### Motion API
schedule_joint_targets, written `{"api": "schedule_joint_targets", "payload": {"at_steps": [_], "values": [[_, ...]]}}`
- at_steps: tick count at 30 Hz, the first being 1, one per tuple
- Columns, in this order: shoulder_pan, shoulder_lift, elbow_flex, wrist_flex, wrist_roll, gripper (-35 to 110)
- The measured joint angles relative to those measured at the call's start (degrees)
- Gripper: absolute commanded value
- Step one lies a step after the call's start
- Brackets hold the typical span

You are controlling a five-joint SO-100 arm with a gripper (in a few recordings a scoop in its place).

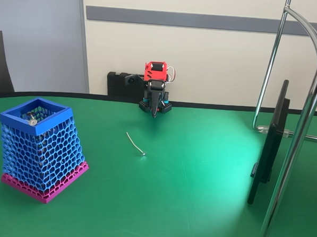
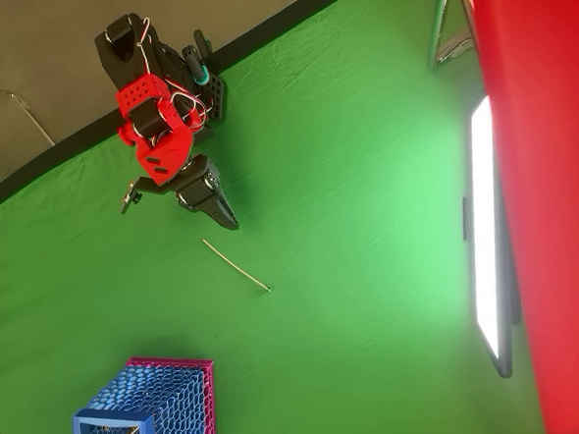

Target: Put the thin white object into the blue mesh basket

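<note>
Two task things sit on the green tabletop [image 1: 196, 205]. At the left of the fixed view stands the blue mesh basket [image 1: 42, 152], upright on its magenta base, with a small round silvery piece [image 1: 33, 120] lodged at its rim; in the overhead view the basket [image 2: 149, 417] is at the lower left. Right of it, well apart, the thin white object [image 1: 135, 144] lies flat on the bare cloth, slanting down toward the right with its tiny knob at the lower end; from overhead the stick [image 2: 235, 266] lies between the basket and the arm.

Behind the stick, at the far edge of the tabletop, the red-and-black arm [image 1: 155, 86] is folded up over its base, wrist bent so the claw [image 1: 155, 112] points down. In the overhead view the claw [image 2: 220, 211] reaches toward the stick but stops short of it, touching nothing. Its fingers lie together in one dark point, closed and empty. Farther right a thin dark screen [image 1: 269, 143] stands edge-on, beside a chrome stand [image 1: 298, 136].
</note>
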Motion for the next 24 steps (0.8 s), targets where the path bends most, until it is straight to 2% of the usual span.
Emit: {"api": "schedule_joint_targets", "payload": {"at_steps": [6,24], "values": [[-0.35,0.00,0.00,0.00,2.81,1],[-0.26,0.00,0.00,0.00,2.81,1]]}}
